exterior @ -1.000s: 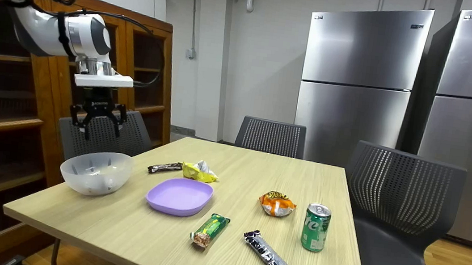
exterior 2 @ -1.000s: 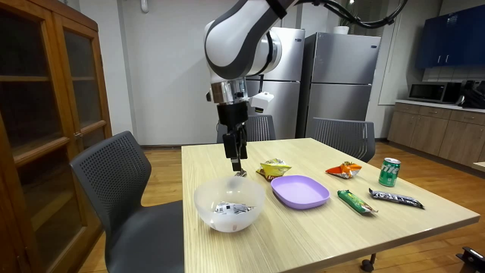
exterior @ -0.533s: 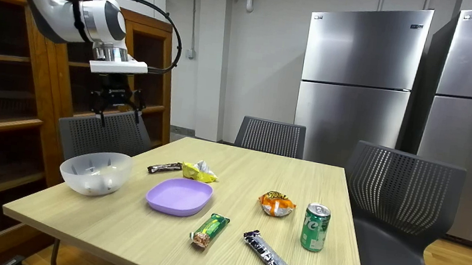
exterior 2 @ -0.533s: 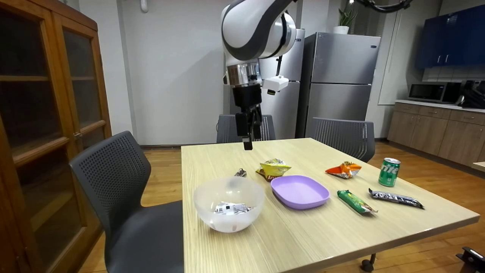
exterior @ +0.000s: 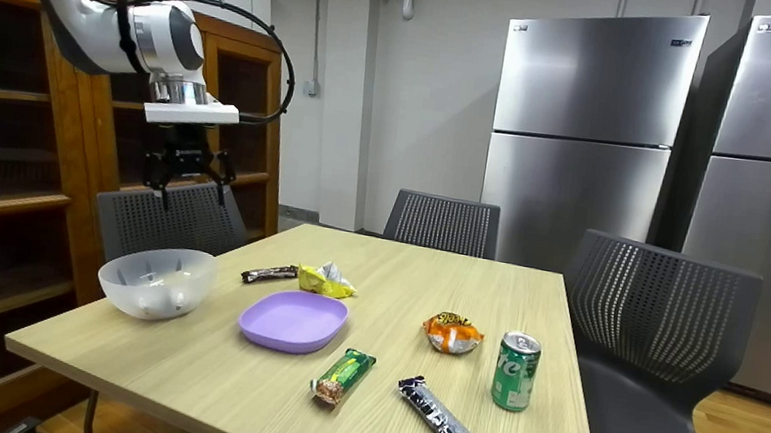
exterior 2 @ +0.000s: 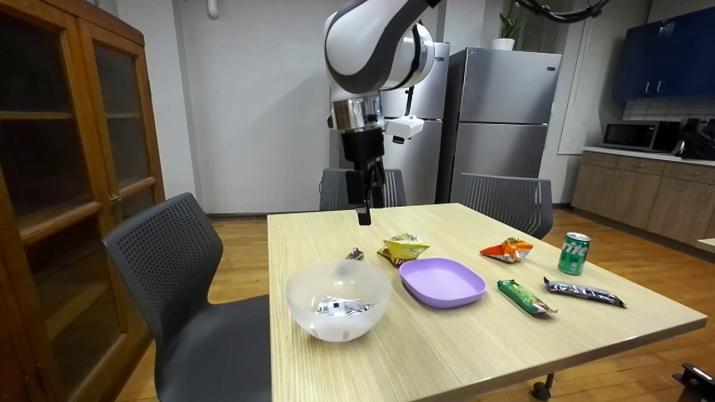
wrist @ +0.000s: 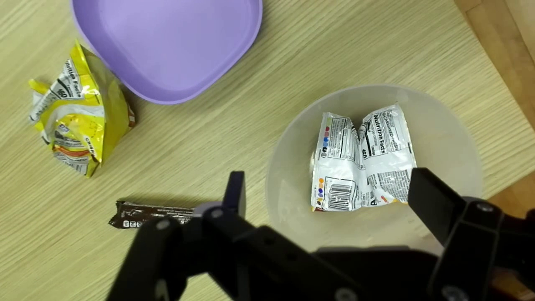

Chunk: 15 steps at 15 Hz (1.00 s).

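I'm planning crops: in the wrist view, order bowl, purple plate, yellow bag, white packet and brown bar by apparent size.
1. Bowl
2. Purple plate, cut off by frame
3. Yellow bag, white packet: look alike
4. Brown bar, partly hidden

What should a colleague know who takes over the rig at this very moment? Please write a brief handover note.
Claw: open, holding nothing, raised above the table.
Bowl: standing on the table, white packaging inside.
Near the bowl: purple plate, brown bar, yellow bag.
Farther off: green bar, orange packet, silver bar, green can.
Done: the white packaging lies in the bowl, not gripped.
Left: the other snacks lie outside the bowl; among them, the brown bar appears nearest to it.
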{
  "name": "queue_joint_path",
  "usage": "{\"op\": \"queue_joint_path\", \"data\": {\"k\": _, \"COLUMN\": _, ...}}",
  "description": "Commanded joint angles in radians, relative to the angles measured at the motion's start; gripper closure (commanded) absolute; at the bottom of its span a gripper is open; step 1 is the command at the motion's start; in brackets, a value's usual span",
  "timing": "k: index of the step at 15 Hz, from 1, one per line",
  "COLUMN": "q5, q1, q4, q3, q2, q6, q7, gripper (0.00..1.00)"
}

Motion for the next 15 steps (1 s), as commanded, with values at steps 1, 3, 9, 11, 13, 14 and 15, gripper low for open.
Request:
{"op": "queue_joint_path", "data": {"k": 1, "q5": -0.005, "q1": -0.008, "q4": 0.003, "q3": 0.011, "q2": 0.002, "q6": -0.004, "q7": 0.004, "gripper": 0.0}}
{"op": "queue_joint_path", "data": {"k": 3, "q5": -0.005, "q1": -0.008, "q4": 0.003, "q3": 0.011, "q2": 0.002, "q6": -0.004, "q7": 0.004, "gripper": 0.0}}
{"op": "queue_joint_path", "data": {"k": 9, "q5": -0.005, "q1": -0.008, "q4": 0.003, "q3": 0.011, "q2": 0.002, "q6": -0.004, "q7": 0.004, "gripper": 0.0}}
{"op": "queue_joint_path", "data": {"k": 11, "q5": 0.006, "q1": -0.015, "q4": 0.043, "q3": 0.003, "q2": 0.033, "q6": -0.022, "q7": 0.013, "gripper": 0.0}}
{"op": "queue_joint_path", "data": {"k": 13, "q5": 0.025, "q1": -0.03, "q4": 0.067, "q3": -0.006, "q2": 0.059, "q6": -0.023, "q7": 0.019, "gripper": 0.0}}
{"op": "queue_joint_path", "data": {"k": 14, "q5": 0.033, "q1": -0.037, "q4": 0.081, "q3": -0.013, "q2": 0.074, "q6": -0.027, "q7": 0.032, "gripper": 0.0}}
{"op": "queue_joint_path", "data": {"k": 15, "q5": 0.05, "q1": -0.052, "q4": 0.079, "q3": -0.022, "q2": 0.073, "q6": -0.035, "q7": 0.044, "gripper": 0.0}}
